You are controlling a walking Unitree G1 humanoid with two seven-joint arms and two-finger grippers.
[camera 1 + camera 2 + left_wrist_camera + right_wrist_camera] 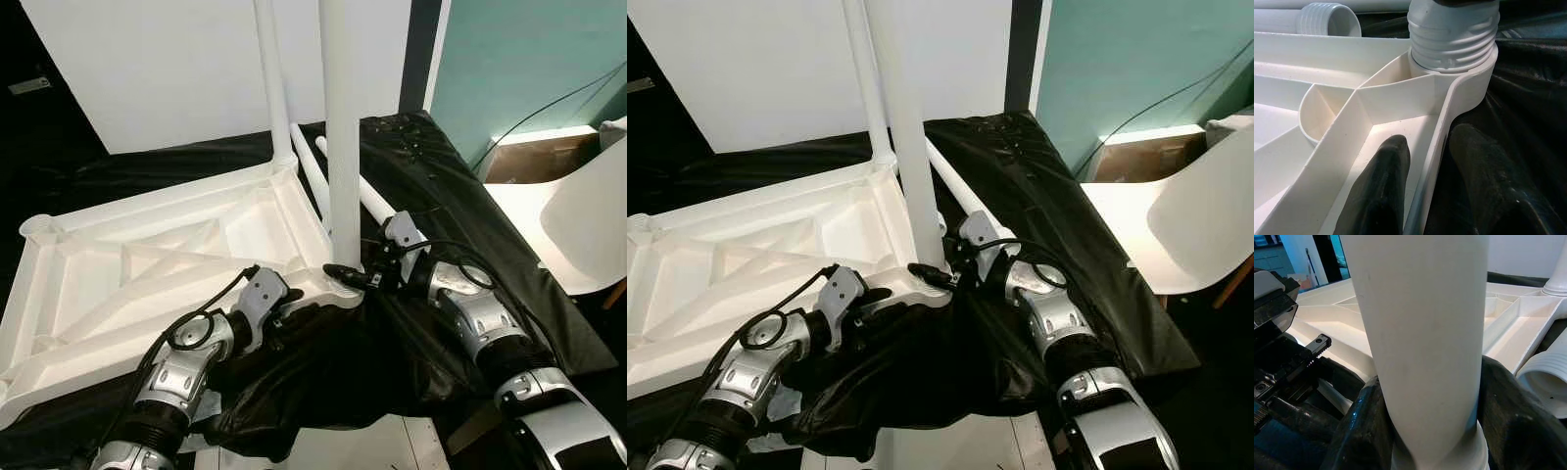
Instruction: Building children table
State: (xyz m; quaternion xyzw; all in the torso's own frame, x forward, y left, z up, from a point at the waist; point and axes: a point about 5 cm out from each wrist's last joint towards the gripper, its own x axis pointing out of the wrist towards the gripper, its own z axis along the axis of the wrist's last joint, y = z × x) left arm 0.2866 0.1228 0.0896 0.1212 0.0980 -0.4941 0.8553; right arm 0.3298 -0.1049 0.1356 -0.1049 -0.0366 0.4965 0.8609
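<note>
The white plastic tabletop lies upside down on a black cloth, ribs facing up. One white leg stands in its far corner. A second leg stands upright in the near corner socket; its threaded end shows several threads above the socket. My right gripper is shut on this leg just above its base, one finger on each side. My left gripper is open around the tabletop's rim beside that socket, one finger inside the rim and one outside.
Two loose legs lie on the black cloth behind the near corner, one showing its threaded open end. A white chair and a cardboard box stand at the right. A white board leans at the back.
</note>
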